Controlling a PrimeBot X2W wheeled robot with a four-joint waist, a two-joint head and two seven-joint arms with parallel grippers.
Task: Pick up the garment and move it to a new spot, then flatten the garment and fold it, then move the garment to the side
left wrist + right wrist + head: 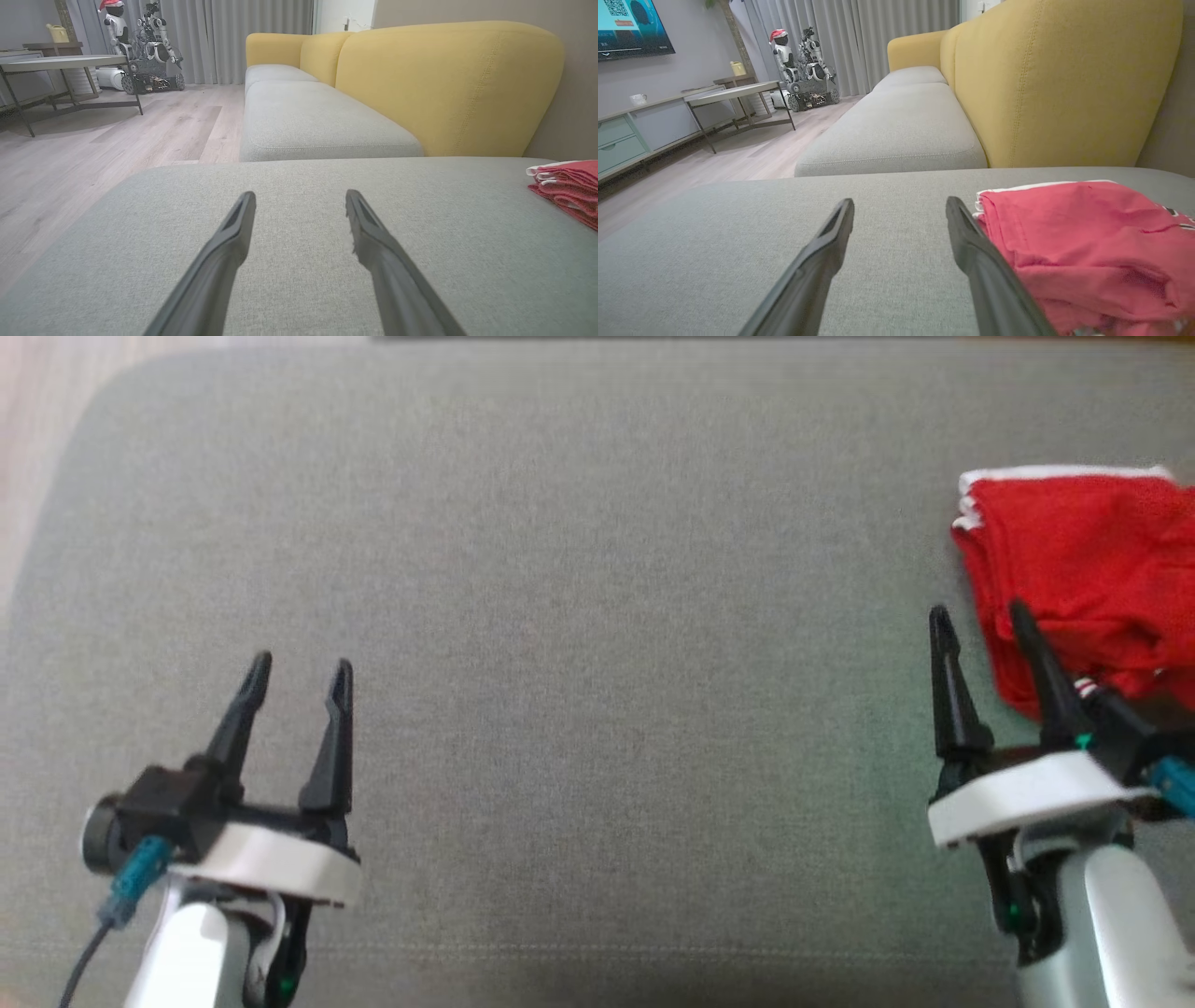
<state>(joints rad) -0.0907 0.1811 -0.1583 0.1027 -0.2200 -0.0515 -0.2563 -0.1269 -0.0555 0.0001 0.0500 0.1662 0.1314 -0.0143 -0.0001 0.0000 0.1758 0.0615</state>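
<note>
The garment [1088, 569] is red with a white edge, folded into a rough pile at the far right of the grey cushion [597, 569]. It also lies at the right edge of the left wrist view [570, 186] and fills the lower right of the right wrist view [1087, 247]. My right gripper [980, 616] is open just left of the pile, its right finger overlapping the garment's left edge, nothing between the fingers. In the right wrist view the same gripper [900, 205] spans bare cushion. My left gripper [299, 667] is open over bare cushion at the lower left, seen too from its own wrist [300, 198].
The grey cushion's rounded corner [112, 392] and wooden floor [37, 448] lie at the upper left. Beyond it stretches a yellow-backed sofa [448, 84] with grey seats. A low table [65, 63] and another robot [149, 46] stand far across the room.
</note>
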